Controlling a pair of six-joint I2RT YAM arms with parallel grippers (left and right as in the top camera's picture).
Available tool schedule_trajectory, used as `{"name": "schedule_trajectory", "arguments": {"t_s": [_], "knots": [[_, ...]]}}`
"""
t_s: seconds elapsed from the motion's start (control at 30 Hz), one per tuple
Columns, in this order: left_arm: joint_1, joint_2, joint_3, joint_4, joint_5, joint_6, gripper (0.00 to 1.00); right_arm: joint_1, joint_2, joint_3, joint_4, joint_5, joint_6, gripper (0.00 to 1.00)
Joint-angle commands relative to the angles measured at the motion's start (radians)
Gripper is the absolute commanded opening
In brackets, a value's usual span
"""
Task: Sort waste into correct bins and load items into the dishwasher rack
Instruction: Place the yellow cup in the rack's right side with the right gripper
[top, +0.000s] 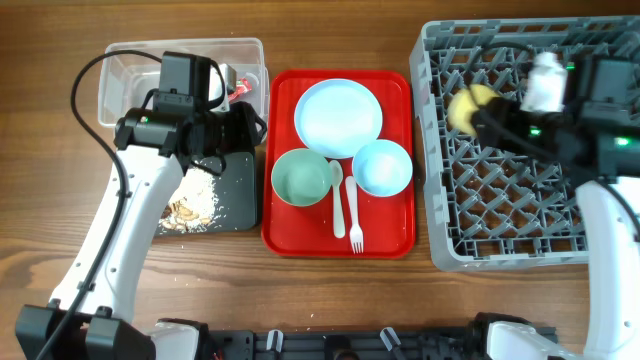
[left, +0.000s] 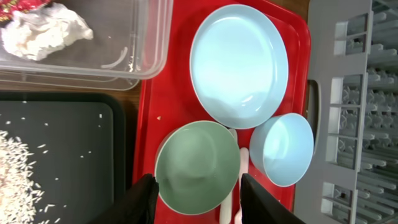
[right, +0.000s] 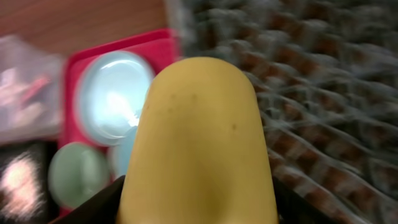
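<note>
My right gripper is shut on the small yellow cup and holds it over the grey dishwasher rack; the cup fills the right wrist view. My left gripper is open and empty, hovering to the left of the pale green bowl. The light blue plate, light blue bowl, white spoon and fork lie on the red tray. White tissue and the red wrapper lie in the clear tub. Food scraps lie on the black tray.
The red serving tray sits between the two bins on the left and the rack on the right. The left arm reaches over the clear tub and black tray. Bare wooden table runs along the front edge.
</note>
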Motion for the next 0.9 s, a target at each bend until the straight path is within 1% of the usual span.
{"name": "schedule_trajectory", "arguments": {"t_s": [0.0,0.07,0.13,0.3,0.47,0.6,0.67,0.73,0.77,0.8,0.83,0.87], "knots": [[0.003,-0.019,0.005,-0.004,-0.048,0.02,0.44,-0.117,0.007,0.027,-0.03,0.227,0.038,0.04],[0.003,-0.019,0.005,-0.005,-0.048,0.02,0.44,-0.204,0.007,0.029,-0.032,0.237,0.061,0.04],[0.003,-0.019,0.005,-0.008,-0.048,0.02,0.44,-0.345,0.014,0.037,-0.029,0.237,0.084,0.04],[0.003,-0.019,0.005,-0.008,-0.048,0.02,0.44,-0.518,0.071,0.042,-0.017,0.241,0.134,0.04],[0.003,-0.019,0.005,-0.008,-0.048,0.02,0.44,-0.6,0.169,0.041,0.01,0.245,0.183,0.04],[0.003,-0.019,0.005,-0.009,-0.048,0.02,0.44,-0.602,0.273,0.036,0.004,0.291,0.196,0.05],[0.003,-0.019,0.005,-0.012,-0.048,0.02,0.5,-0.602,0.322,0.036,0.003,0.298,0.213,0.05],[0.003,-0.019,0.005,-0.012,-0.048,0.02,0.5,-0.602,0.36,0.036,0.003,0.297,0.213,0.12],[0.003,-0.019,0.005,-0.012,-0.048,0.02,0.5,-0.602,0.385,0.036,0.003,0.296,0.212,0.3],[0.003,-0.019,0.005,-0.012,-0.048,0.02,0.5,-0.602,0.398,0.036,0.0,0.286,0.212,0.54],[0.003,-0.019,0.005,-0.012,-0.048,0.02,0.51,-0.602,0.4,0.036,0.0,0.267,0.201,0.76],[0.003,-0.019,0.005,-0.012,-0.048,0.02,0.54,-0.602,0.399,0.037,0.001,0.246,0.201,0.83]]}}
